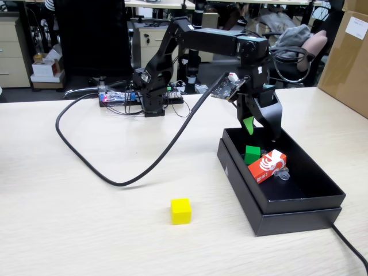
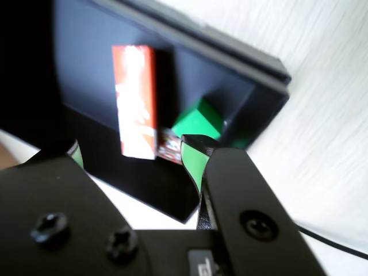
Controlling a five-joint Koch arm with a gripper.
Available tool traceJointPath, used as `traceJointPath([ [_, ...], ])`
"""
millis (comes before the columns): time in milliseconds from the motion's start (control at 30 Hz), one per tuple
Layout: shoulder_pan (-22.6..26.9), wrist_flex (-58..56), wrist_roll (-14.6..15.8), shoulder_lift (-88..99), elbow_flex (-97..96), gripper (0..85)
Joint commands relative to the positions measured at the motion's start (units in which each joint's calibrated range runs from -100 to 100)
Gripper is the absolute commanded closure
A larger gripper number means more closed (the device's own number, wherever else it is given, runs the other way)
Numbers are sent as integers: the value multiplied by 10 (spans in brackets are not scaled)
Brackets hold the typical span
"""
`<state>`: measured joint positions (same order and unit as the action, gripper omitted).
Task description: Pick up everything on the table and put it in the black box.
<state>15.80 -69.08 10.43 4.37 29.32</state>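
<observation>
Light wood-grain is running across the whole worktop [image 1: 86,195], pale and faintly streaked, and my black cable [image 1: 115,172] is looping over it from my base toward my wrist. I am hanging my pincer [image 1: 261,127] above the far end of the black box [image 1: 299,204], jaws spread apart and holding nothing; green tape is showing on the inner faces of the fingers [image 2: 192,164] in the wrist view.

Inside the box, the green cube [image 1: 252,154] is sitting near the far corner, and the red packet with white print [image 1: 267,165] is lying just beside it, touching or nearly so. A clear-wrapped piece [image 1: 283,172] is peeking out at the packet's near end. The wrist view is showing the same packet [image 2: 138,103] and cube [image 2: 198,121] against the dark box floor, somewhat blurred.

The yellow cube [image 1: 180,211] is resting out on the open worktop, well apart from the box on its left in the fixed view.

Behind me the room is looking like an office: drawer cabinets [image 1: 14,52], an office chair [image 1: 293,52], a brown cardboard carton [image 1: 348,57] at the right edge, and a small circuit board with wires [image 1: 118,96] beside my base.
</observation>
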Motion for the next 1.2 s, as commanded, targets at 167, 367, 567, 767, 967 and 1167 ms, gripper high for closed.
traceJointPath([
  [167,-107,-5,-47,100,21,493],
  [367,-172,-5,-70,38,56,493],
  [567,-197,-5,-78,-96,133,460],
  [767,-198,-5,-79,-235,247,462],
  [967,-191,-66,-78,-368,373,462],
  [1167,-185,-83,-77,-377,370,462],
])
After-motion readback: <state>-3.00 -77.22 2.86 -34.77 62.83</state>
